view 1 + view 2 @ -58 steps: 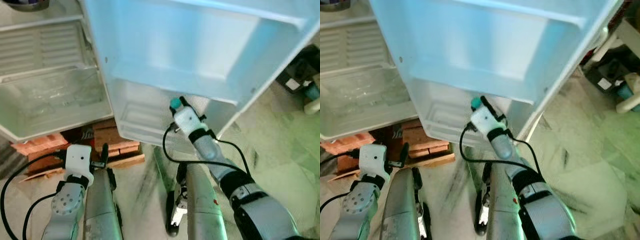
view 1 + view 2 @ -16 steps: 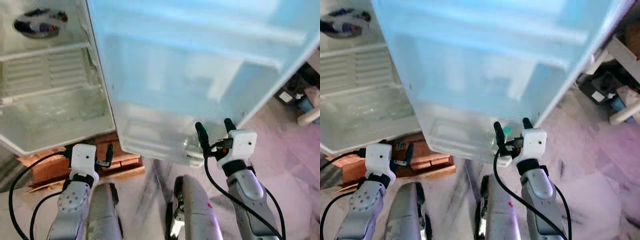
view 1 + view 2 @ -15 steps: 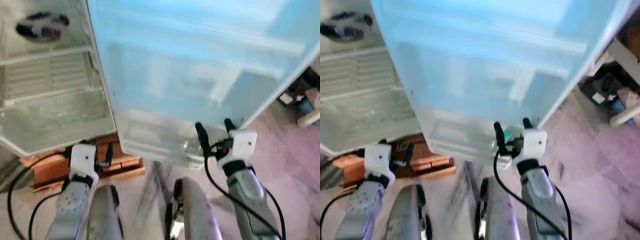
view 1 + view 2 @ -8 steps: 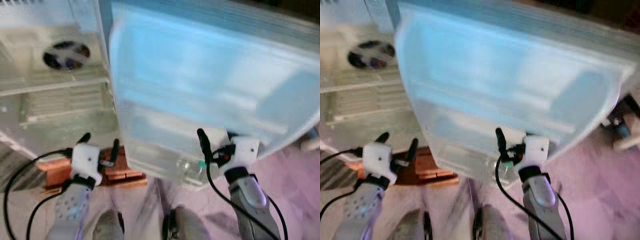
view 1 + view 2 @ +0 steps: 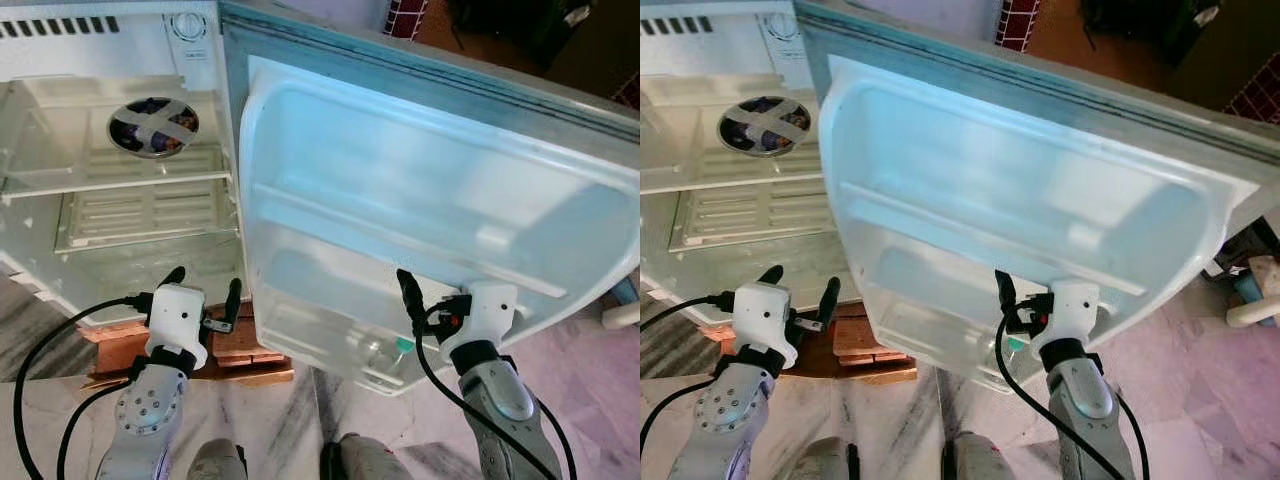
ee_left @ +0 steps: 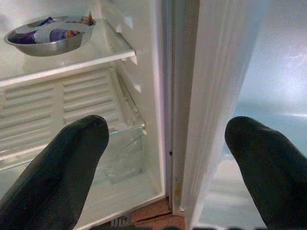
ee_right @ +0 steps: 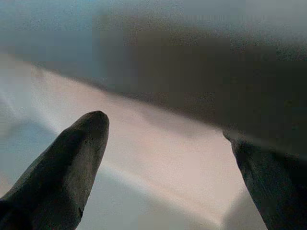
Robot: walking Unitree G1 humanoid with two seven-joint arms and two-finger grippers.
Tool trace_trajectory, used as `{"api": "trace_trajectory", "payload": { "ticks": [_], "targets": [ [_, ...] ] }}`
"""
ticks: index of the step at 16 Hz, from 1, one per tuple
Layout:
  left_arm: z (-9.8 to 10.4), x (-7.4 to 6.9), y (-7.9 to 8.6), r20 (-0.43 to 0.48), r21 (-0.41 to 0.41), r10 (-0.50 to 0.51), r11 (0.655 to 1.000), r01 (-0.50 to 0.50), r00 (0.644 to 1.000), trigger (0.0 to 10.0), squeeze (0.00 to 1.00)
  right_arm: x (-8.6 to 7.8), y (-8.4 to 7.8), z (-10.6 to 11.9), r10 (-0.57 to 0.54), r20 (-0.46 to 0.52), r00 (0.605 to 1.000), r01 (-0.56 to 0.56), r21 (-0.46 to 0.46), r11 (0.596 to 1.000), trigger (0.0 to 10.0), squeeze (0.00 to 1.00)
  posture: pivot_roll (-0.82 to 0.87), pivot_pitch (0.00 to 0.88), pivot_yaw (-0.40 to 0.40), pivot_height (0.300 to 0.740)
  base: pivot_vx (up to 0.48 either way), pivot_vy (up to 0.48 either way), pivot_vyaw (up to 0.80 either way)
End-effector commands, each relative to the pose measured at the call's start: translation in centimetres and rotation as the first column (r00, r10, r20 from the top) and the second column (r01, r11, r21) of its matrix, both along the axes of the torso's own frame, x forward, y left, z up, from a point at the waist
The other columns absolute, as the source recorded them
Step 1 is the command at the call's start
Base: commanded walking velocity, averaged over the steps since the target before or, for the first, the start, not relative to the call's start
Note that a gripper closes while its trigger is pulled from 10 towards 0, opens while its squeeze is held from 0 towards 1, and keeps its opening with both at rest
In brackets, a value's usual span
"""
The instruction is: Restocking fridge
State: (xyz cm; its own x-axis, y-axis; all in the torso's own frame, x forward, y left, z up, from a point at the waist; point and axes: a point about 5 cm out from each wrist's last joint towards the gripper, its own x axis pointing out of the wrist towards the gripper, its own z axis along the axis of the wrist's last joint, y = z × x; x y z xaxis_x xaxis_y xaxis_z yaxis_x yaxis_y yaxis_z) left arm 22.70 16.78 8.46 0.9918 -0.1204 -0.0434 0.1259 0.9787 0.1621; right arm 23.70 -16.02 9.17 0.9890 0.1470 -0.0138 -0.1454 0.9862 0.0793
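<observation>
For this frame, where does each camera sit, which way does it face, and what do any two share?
Left eye: head, looking down at the open fridge door, both tools, left tool, right tool.
Right eye: same head, same scene.
Left wrist: on the left arm, facing the fridge shelves and metal bowl; two black fingers apart.
Right wrist: close against the door's inner lining; fingers apart.
Shared: bowl shows in the eye and left wrist views.

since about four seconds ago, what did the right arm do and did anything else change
The right pincer let go of the teal-capped bottle, which now lies in the door's bottom bin, and drew back, open, just outside it. The head camera tilted up, so the whole view shifted. The left pincer stayed open and rose in front of the fridge; the steel bowl sits on its shelf as before.
</observation>
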Motion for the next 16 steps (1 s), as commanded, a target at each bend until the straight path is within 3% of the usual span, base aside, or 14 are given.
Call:
{"api": "trace_trajectory", "payload": {
  "ticks": [1,6,16],
  "targets": [
    [-0.5,-0.1,-0.2,-0.028,0.013,-0.006,1.000,0.006,1.000,10.0,0.00,0.2,-0.5,0.2,-0.025,0.002,1.000,0.025,0.004,1.000,10.0,0.00,0.10,0.127,-0.082,0.740,-0.244,0.000,0.00],
    [-0.5,-0.2,-0.1,-0.034,0.019,-0.008,1.000,0.008,0.999,10.0,0.00,0.9,-0.5,0.4,-0.049,0.006,0.999,0.049,-0.003,0.999,10.0,0.00,0.10,0.132,-0.082,0.740,-0.250,0.000,0.00],
    [-0.5,0.4,0.1,-0.038,0.043,-0.008,0.999,0.009,0.999,10.0,0.00,1.5,0.2,0.5,-0.017,-0.001,1.000,0.017,0.042,0.999,10.0,0.00,0.11,0.138,-0.061,0.740,-0.425,0.000,0.00]
  ]
}}
